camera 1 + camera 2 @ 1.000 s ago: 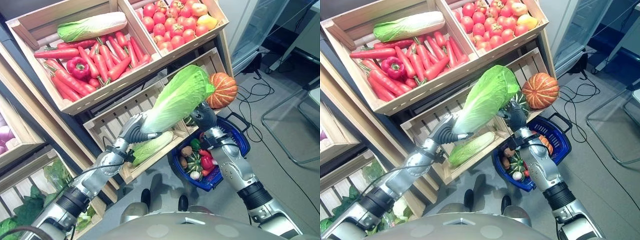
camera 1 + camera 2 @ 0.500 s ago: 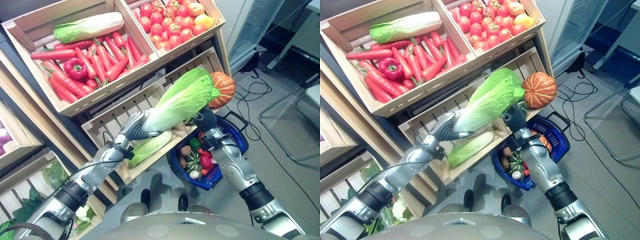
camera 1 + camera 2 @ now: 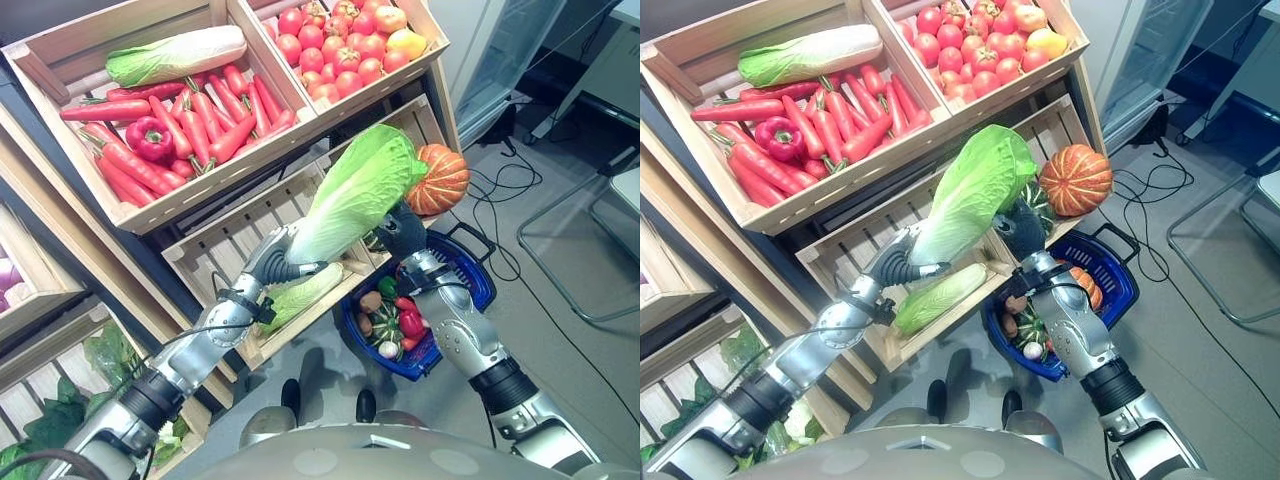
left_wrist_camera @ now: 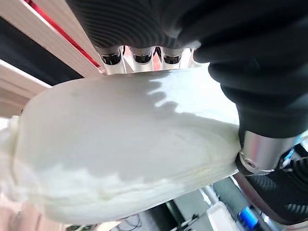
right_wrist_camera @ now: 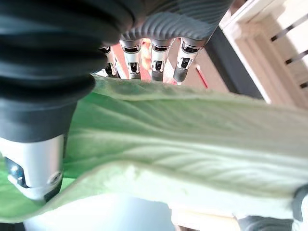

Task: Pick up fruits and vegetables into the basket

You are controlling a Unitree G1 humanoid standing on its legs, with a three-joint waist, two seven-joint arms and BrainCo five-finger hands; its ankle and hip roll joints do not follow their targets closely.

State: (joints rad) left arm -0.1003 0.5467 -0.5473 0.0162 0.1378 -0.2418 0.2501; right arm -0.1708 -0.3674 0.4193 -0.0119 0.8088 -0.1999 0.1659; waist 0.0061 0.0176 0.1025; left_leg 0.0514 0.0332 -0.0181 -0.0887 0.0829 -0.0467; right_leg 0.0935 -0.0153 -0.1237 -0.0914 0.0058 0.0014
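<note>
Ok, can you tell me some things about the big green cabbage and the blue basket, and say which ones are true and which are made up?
1. Both hands are on the long pale green napa cabbage: the left hand at its white end, the right hand near its leafy end. True.
2. The blue plastic basket has nothing in it. False: it already holds several small vegetables.
3. The ribbed orange pumpkin sits on the slatted wooden shelf beside the cabbage's leafy top. True.
4. The red bell pepper lies among the tomatoes. False: it lies among the orange-red carrots in the upper wooden crate.
5. The held cabbage is already inside the basket. False: it is in the air above the shelf.
</note>
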